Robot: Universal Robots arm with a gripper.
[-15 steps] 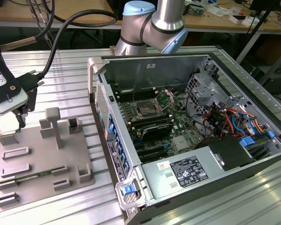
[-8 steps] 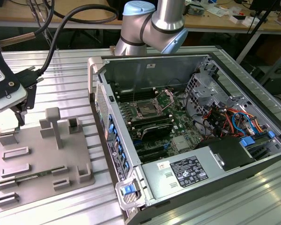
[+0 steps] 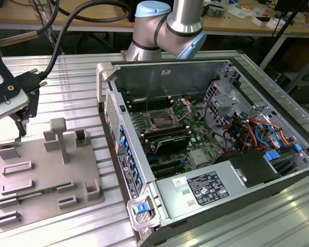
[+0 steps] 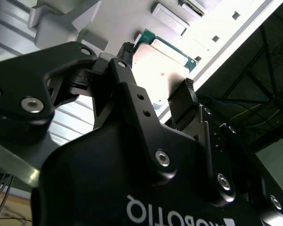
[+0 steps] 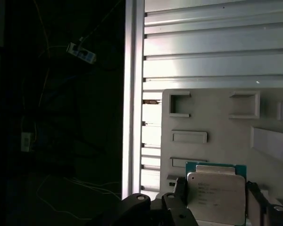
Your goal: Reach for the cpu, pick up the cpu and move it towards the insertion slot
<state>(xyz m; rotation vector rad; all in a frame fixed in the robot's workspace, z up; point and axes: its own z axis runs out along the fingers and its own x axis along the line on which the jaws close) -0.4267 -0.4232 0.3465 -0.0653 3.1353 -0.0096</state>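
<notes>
Gripper (image 5: pixel 216 186) clenched on the cpu (image 5: pixel 216 197), with one finger (image 5: pixel 180 193) against each opposite edge. The chip is held over the grey tray (image 3: pixel 46 170) at its edge on the exterior view's left. It is well apart from the insertion slot (image 3: pixel 159 121) inside the open computer case (image 3: pixel 165 77).

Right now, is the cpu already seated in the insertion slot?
No: in the first wrist view the cpu is seen against the grey tray, with no socket frame around it.

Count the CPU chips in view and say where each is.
1. The cpu sits at the gripper, over the grey tray, seen in both wrist views. Others may be hidden.
</notes>
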